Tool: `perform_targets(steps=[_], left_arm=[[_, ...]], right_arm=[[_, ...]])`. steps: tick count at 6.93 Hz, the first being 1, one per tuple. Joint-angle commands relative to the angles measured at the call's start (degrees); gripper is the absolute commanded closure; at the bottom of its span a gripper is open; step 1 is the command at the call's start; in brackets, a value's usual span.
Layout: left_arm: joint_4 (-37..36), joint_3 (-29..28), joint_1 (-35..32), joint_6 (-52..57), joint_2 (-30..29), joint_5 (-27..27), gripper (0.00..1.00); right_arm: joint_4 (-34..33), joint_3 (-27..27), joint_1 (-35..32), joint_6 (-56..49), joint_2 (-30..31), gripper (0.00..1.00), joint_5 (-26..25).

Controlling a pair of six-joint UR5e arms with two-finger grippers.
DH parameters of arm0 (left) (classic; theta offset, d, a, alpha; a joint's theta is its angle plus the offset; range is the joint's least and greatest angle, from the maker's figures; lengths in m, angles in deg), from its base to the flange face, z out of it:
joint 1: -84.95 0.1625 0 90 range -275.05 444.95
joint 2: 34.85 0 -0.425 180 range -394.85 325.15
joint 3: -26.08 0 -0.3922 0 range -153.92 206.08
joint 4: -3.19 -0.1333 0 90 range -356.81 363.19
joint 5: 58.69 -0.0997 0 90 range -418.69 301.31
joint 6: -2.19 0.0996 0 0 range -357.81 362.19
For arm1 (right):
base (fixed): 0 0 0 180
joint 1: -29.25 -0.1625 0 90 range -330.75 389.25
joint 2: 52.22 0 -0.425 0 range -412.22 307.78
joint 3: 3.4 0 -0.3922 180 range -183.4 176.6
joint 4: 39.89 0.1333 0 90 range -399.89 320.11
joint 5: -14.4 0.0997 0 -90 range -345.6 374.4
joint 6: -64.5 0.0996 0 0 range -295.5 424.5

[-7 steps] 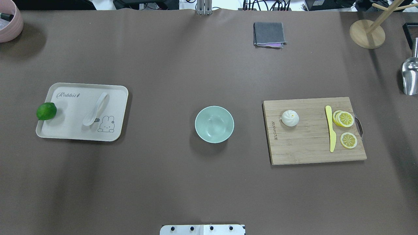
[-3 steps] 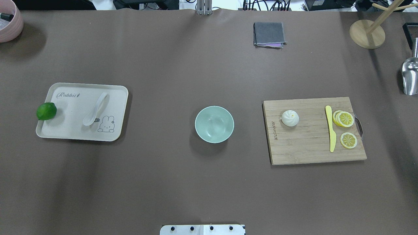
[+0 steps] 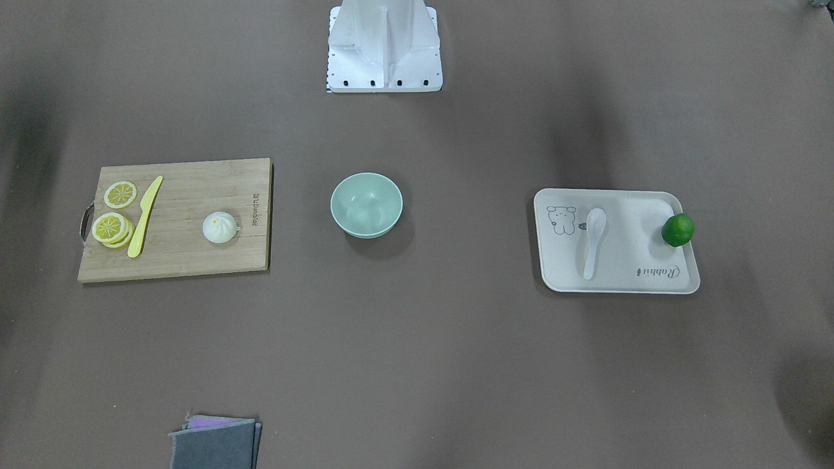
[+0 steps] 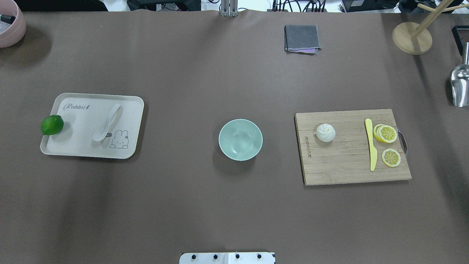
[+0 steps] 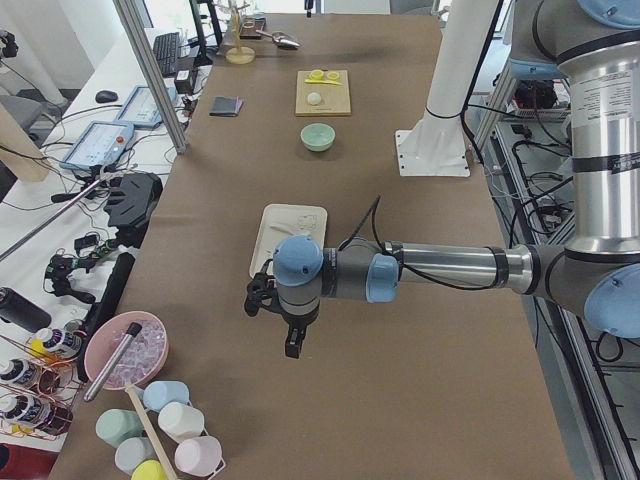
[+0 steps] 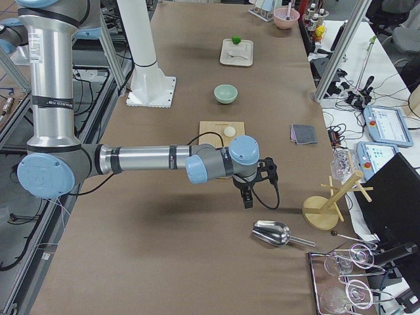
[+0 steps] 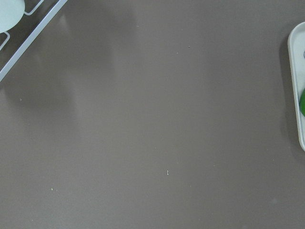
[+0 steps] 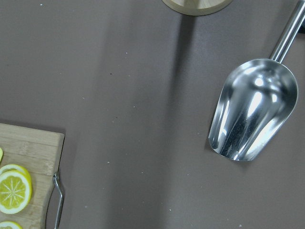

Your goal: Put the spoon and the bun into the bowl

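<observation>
The white spoon [image 4: 107,123] lies on a cream tray [image 4: 73,146] at the table's left, but at the right in the front-facing view [image 3: 593,238]. The white bun [image 4: 325,132] sits on a wooden cutting board [image 4: 344,172] at the right. The empty mint-green bowl [image 4: 240,139] stands in the middle between them. My left gripper [image 5: 291,347] shows only in the exterior left view, hovering over bare table short of the tray; I cannot tell whether it is open. My right gripper [image 6: 247,201] shows only in the exterior right view, between the board and a metal scoop; its state is unclear.
A green lime [image 4: 52,124] rests on the tray's left edge. A yellow knife [image 4: 371,146] and lemon slices [image 4: 386,134] lie on the board. A metal scoop [image 8: 252,112], a wooden stand [image 4: 412,38], a grey cloth [image 4: 301,38] and a pink bowl [image 4: 11,25] line the table's edges.
</observation>
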Motion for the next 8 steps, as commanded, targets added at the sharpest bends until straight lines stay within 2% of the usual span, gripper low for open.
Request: perform_targets(steps=[1,3,4,5,7,8], left_arm=[[0.17,0.72,0.00,-0.14,-0.24,0.19,0.01],[2.19,0.55,0.35,-0.14,-1.73,0.54,0.01],[2.28,0.99,0.44,-0.14,-2.60,2.11,0.01],[4.29,1.69,0.53,-2.22,-2.70,6.56,0.01],[9.91,1.87,2.70,-19.31,-6.72,6.35,0.03],[9.93,1.78,5.77,-22.26,-9.01,5.82,0.03]], right_arm=[[0.00,-0.07,0.00,0.09,-0.13,0.00,1.21],[0.00,-1.82,1.22,0.61,-0.30,0.00,2.53],[0.17,-3.57,4.10,5.31,-0.48,0.00,2.36],[0.18,-6.64,8.39,10.93,-1.26,0.00,1.75],[0.26,-12.52,14.65,17.99,-2.23,0.00,1.05],[0.26,-13.95,17.29,18.19,-2.67,0.00,0.70]])
